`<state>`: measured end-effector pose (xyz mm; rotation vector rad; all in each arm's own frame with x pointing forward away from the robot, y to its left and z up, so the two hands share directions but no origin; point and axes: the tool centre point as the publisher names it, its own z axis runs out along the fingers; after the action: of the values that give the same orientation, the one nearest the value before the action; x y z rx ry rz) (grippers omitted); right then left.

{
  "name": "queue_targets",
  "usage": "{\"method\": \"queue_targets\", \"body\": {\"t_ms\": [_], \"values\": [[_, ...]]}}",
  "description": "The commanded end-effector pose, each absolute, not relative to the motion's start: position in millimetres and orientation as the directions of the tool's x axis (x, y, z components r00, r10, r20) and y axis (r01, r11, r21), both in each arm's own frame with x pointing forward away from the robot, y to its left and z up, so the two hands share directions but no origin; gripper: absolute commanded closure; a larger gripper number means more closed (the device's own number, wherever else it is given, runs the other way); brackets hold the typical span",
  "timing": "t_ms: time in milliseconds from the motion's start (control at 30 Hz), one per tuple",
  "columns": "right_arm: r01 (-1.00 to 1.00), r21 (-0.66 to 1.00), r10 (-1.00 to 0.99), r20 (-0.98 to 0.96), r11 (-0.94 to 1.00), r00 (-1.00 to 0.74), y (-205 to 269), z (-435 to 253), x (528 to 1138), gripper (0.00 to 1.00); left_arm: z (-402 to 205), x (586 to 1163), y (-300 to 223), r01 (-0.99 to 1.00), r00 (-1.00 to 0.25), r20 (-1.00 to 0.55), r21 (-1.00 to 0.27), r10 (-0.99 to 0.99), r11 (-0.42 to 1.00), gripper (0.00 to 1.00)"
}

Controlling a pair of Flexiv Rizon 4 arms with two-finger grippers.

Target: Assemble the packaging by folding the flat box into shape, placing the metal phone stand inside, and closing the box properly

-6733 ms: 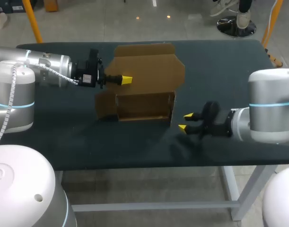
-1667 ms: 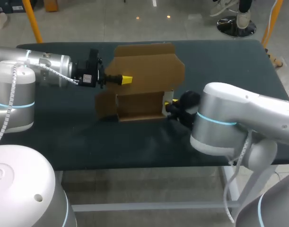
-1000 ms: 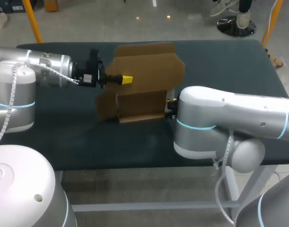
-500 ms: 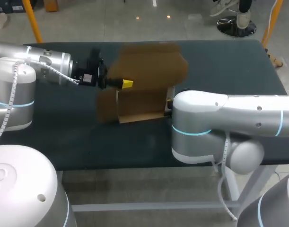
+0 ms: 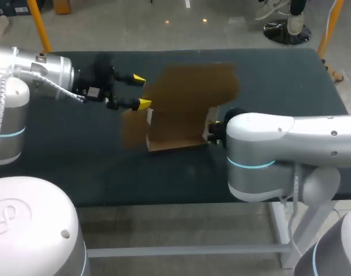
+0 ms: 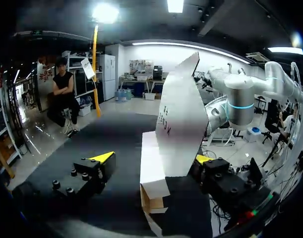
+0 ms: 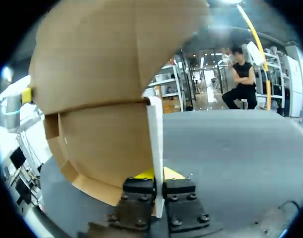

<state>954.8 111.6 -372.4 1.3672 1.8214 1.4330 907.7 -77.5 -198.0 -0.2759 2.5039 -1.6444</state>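
A dark table holds a brown cardboard box, half folded into shape and sitting near the middle of the tabletop between two robot arms. The box forms an open tray with a low front edge and an upright wall at the right end. Its large lid panel is raised behind the tray and looks blurred in the overhead view. The tray's floor and back wall show as bare brown cardboard. The left arm enters from the left, and the left gripper sits just beside the box's left end with its two yellow-tipped fingers spread wide. In the left wrist view the box stands ahead of the left gripper, in line with the gap between the fingers, its white printed outside facing the camera and the lid panel tilted above it. Neither finger visibly presses the cardboard. The right arm enters from the right, and its thick silver body hides most of its gripper in the overhead view. In the right wrist view the right gripper is pinched narrow on the box's thin, white-edged side wall, one finger on each face. The brown interior of the box curves away to one side of that wall, with the dark tabletop on the other.
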Motion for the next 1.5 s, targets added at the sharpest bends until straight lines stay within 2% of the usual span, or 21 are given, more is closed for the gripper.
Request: {"method": "queue_targets", "body": {"t_ms": [33,733,967,1167,1233,1500], "values": [[0.465,0.885,0.826,0.267,-0.007,-0.496,99,-361,956,1.0,-189,886,-59,-0.078,-0.957,-0.043,-0.914,-0.286,0.398,0.0],[0.655,0.751,0.649,0.457,0.084,-0.608,98,-357,952,1.0,-170,846,-11,0.018,-0.959,-0.156,-0.866,-0.236,0.499,0.0],[0.704,0.694,0.636,0.477,0.151,-0.607,104,-357,947,1.0,-173,837,-5,0.027,-0.984,-0.122,-0.822,-0.13,0.569,0.0],[0.738,0.65,0.644,0.488,0.182,-0.588,107,-355,942,1.0,-178,830,3,0.001,-0.992,-0.084,-0.745,-0.092,0.667,0.0],[0.775,0.599,0.643,0.517,0.2,-0.565,108,-355,940,1.0,-178,828,7,-0.026,-0.998,-0.026,-0.691,-0.062,0.722,0.0],[0.788,0.574,0.649,0.515,0.224,-0.56,109,-356,939,1.0,-178,828,7,-0.026,-0.998,-0.026,-0.691,-0.062,0.722,0.0]]}}
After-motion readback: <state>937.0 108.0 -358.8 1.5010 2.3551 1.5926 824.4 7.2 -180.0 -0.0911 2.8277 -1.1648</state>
